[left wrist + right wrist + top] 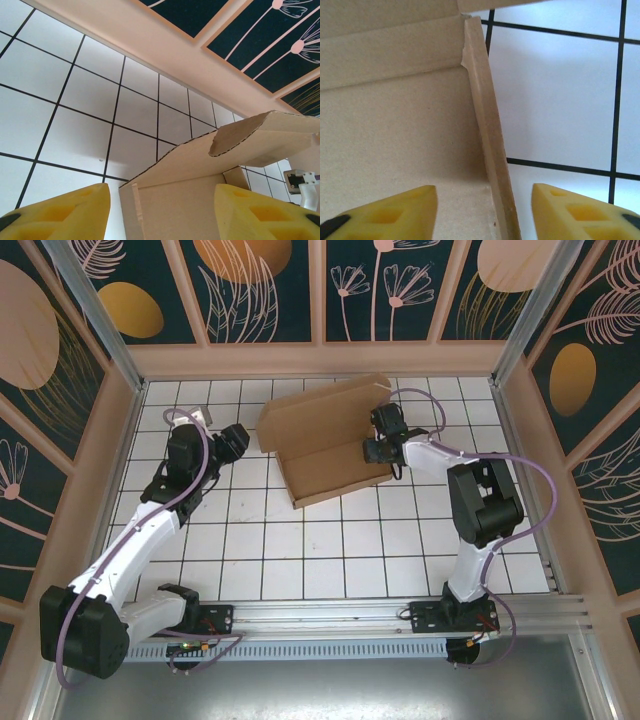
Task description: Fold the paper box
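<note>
Yellow pads (380, 215) of my right gripper (482, 216) stand parted astride the upright side wall (487, 130) of the paper box (395, 140), which runs lengthwise up mid-frame, box floor at left, tiled table (560, 100) at right, nothing pinched yet.

White gridded tabletop (300, 560), floral wall panels (265, 290)

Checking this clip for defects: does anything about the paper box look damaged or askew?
The paper box lies skewed to the tile grid, its lid half raised. In the right wrist view its side wall has a small ragged nick in its edge.
</note>
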